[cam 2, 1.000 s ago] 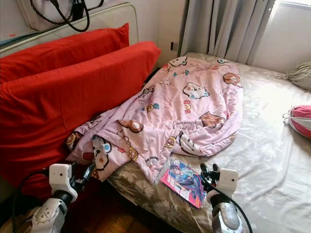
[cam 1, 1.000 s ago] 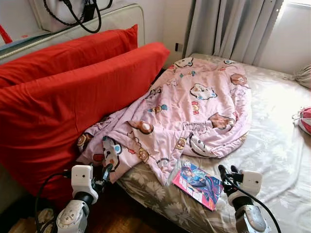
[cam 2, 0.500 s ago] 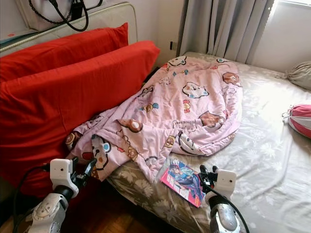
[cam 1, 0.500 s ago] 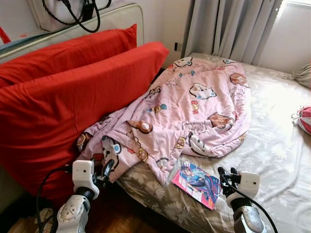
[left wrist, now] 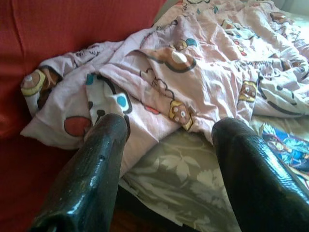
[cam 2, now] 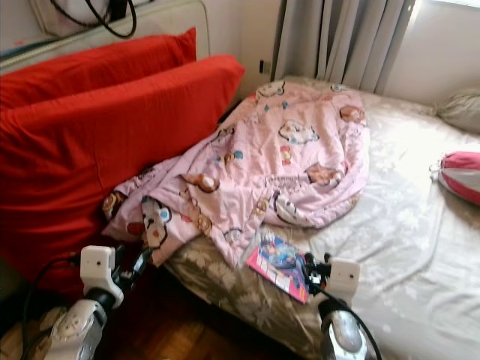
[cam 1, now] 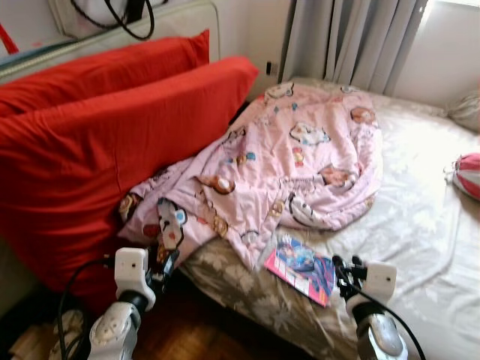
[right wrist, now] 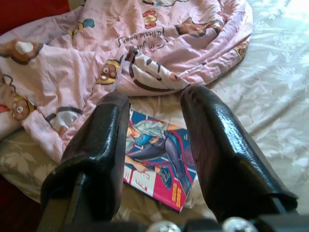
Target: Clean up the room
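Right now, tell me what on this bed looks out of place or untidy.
The pink blanket is bunched in a crumpled heap, one corner hanging over the bed edge against the red pillows. A magazine lies loose and askew near the bed's edge, just ahead of the open right claw. A pink bag sits by the far side.

Left gripper [left wrist: 169,130] with its two black fingers [left wrist: 91,179] spread apart, aimed at the bed edge. Between and beyond them a crumpled pink cartoon-print blanket [left wrist: 193,63] lies over a grey floral sheet [left wrist: 178,174], one corner hanging down against a red pillow [left wrist: 72,24]. A colourful magazine [left wrist: 289,150] lies on the sheet just beside the blanket's edge, partly hidden behind one finger.
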### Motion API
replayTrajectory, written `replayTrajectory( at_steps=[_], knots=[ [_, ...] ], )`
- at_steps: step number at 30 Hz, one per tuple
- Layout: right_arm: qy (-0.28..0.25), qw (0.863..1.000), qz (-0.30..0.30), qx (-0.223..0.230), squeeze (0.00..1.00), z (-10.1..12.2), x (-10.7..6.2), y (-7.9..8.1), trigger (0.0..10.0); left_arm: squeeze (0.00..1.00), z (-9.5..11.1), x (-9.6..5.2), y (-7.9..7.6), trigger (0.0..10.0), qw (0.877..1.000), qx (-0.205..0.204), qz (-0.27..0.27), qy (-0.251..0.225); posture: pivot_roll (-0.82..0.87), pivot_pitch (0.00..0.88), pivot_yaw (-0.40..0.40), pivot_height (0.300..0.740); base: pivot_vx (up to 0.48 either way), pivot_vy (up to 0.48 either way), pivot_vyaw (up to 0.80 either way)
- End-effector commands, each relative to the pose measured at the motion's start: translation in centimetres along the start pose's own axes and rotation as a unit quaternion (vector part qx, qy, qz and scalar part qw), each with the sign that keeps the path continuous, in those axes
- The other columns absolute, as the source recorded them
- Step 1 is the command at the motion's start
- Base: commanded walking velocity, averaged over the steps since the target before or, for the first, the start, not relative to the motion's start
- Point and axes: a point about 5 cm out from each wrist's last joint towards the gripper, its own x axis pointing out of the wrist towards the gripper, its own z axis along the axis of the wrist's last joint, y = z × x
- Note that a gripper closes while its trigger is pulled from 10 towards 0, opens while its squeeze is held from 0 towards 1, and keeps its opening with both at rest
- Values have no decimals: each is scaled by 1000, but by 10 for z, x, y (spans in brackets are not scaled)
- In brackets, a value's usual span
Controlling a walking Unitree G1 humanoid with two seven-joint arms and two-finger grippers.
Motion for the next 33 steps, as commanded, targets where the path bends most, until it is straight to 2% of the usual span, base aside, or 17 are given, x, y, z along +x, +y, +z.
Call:
replayTrajectory(
  at_steps=[1, 27, 31, 33],
  knots=[
    [-13, 1000, -6, 3, 0, 4, 0, -2, 10000, 0, 0, -1, 1, 10000, 1000, -3, 1, 3, 64, 66, -32, 655, 0, 0, 0],
    [13, 1000, 0, 6, 0, -2, 1, 6, 10000, 0, 3, -2, -3, 10000, 1000, 0, -12, 2, 65, 70, -21, 655, 0, 0, 0],
    [7, 1000, 7, 11, 0, -2, 1, 8, 10000, 0, 2, -3, -4, 10000, 1000, 0, -14, 6, 61, 70, -19, 626, 0, 0, 0],
    [10, 1000, 6, 15, 0, -3, 0, 8, 10000, 0, 1, -3, -5, 10000, 1000, 0, -15, 8, 63, 69, -20, 626, 0, 0, 0]
  ],
)
